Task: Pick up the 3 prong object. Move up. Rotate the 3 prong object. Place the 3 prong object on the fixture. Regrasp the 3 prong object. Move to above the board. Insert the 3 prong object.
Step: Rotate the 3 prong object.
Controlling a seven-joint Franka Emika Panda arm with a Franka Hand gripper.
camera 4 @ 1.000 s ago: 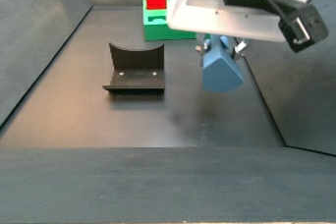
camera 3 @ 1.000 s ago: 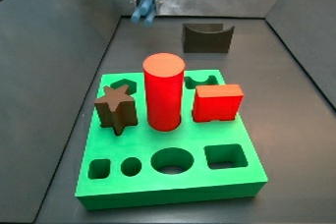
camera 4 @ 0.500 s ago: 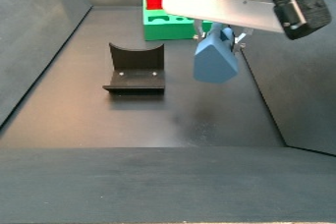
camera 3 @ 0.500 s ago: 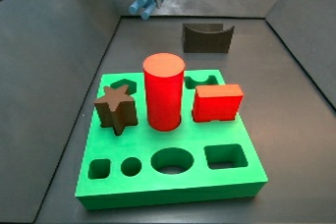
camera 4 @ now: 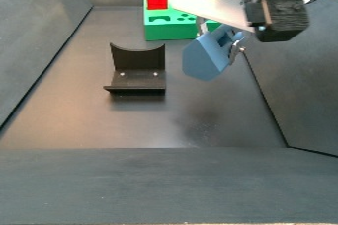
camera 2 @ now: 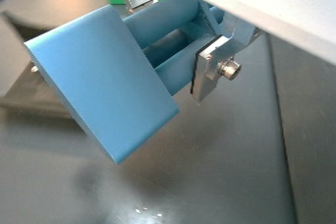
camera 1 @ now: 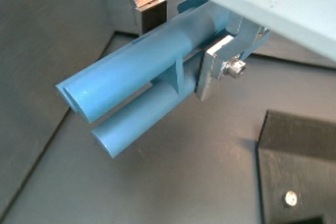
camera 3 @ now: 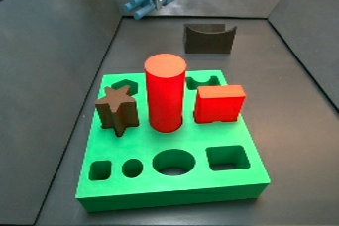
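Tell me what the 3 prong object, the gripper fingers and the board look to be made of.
The 3 prong object, held in the gripper above the floor: matte light-blue plastic, judging by its even colour and moulded ribs. Fingers: brushed silver metal plate with a screw. Board: likely plastic, uniformly bright green with crisp cut-outs.

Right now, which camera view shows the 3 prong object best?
A wrist view, where the 3 prong object fills the frame with its blue prongs distinct, clamped in the gripper. Another wrist view shows mainly its flat face. In the side views it is small or partly hidden by the gripper.
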